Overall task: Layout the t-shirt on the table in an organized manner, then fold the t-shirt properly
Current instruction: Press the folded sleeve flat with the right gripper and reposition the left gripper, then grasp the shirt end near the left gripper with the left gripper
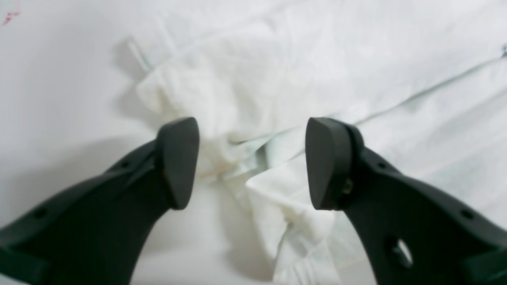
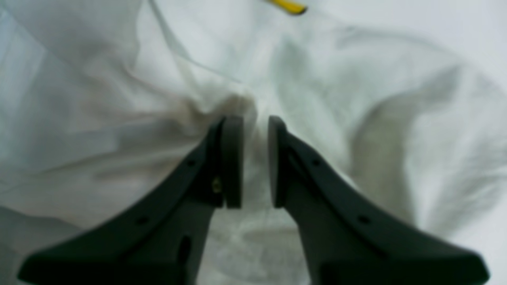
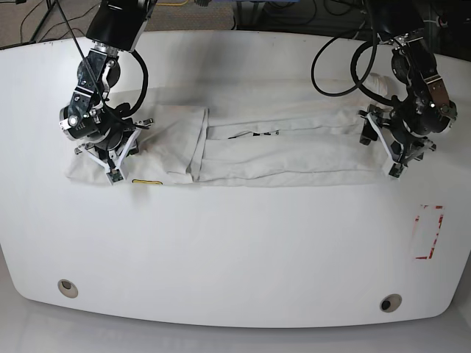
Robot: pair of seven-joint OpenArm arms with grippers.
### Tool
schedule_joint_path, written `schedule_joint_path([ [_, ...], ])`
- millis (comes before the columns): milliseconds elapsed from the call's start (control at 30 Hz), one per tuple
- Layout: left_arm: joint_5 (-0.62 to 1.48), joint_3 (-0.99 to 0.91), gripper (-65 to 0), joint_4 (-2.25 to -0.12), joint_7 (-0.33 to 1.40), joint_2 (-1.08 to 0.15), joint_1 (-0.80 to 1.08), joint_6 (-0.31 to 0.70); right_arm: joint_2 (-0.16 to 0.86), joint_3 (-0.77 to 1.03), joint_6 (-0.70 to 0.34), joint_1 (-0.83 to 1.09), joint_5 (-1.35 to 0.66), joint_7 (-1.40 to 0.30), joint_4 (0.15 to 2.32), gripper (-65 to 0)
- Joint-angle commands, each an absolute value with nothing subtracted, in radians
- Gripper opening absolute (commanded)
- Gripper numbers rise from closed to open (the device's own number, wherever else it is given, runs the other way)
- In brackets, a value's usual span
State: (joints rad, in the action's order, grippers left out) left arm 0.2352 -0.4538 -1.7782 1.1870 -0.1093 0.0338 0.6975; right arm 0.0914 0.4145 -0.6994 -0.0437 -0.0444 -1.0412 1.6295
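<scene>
The white t-shirt (image 3: 280, 151) lies as a long folded strip across the far half of the table (image 3: 235, 250), with black lettering (image 3: 254, 134) peeking from a fold. My left gripper (image 1: 253, 158) stands open just above a bunched cloth corner (image 1: 277, 186) and holds nothing. It sits at the strip's right end (image 3: 380, 149) in the base view. My right gripper (image 2: 255, 158) is slightly open above the cloth at the left end (image 3: 103, 158), holding nothing. The yellow tag (image 2: 287, 6) lies beyond it, and shows on the strip's near edge (image 3: 146, 181).
A red-outlined rectangle (image 3: 429, 232) is marked on the table near its right edge. Two round metal grommet holes (image 3: 67, 287) (image 3: 390, 302) sit near the front edge. Black cables (image 3: 338, 66) hang behind the arms.
</scene>
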Motion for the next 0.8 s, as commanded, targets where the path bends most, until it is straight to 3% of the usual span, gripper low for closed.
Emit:
schedule_joint_path([
  [0,0.242,-0.473,-24.2,-1.799,1.179,-0.116,0.018,0.698,0.101,0.417,-0.698,-0.062,-0.051,-1.003,1.618,-54.9],
  [433,0.510,-0.736,-24.2,-1.639,1.241,-0.159,-0.012,0.698,0.101,0.417,-0.698,-0.061,-0.050,-0.993,1.603,-54.9],
  [767,0.696,-0.771,-24.2,-1.432,1.250,-0.240,0.015,0.698,0.101,0.415,-0.698,-0.059,-0.056,-0.993,1.603,-54.9],
])
